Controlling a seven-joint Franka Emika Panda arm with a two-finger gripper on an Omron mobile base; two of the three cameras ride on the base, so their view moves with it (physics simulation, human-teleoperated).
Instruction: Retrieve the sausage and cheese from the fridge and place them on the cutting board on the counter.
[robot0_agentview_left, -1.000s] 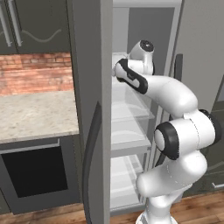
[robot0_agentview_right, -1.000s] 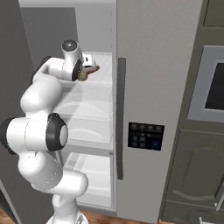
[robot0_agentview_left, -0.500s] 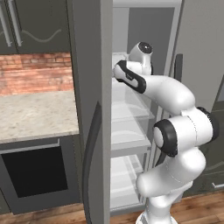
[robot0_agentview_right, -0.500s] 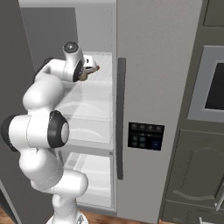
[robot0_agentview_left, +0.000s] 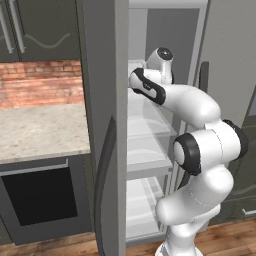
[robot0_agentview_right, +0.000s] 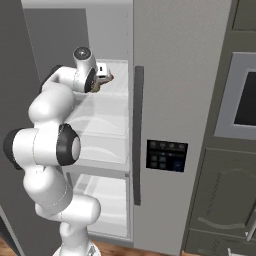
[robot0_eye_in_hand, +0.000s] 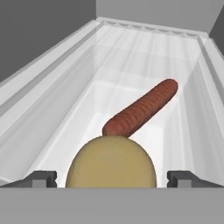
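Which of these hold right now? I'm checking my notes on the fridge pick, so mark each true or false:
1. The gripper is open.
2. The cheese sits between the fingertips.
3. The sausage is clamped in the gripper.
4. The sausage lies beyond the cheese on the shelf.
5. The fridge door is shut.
1. True. In the hand view the gripper stands wide open.
2. True. The cheese sits between the two fingertips.
3. False. The sausage lies free on the pale shelf.
4. True. It lies farther along the shelf than the cheese.
5. False. The fridge has one door open, and the arm reaches inside.
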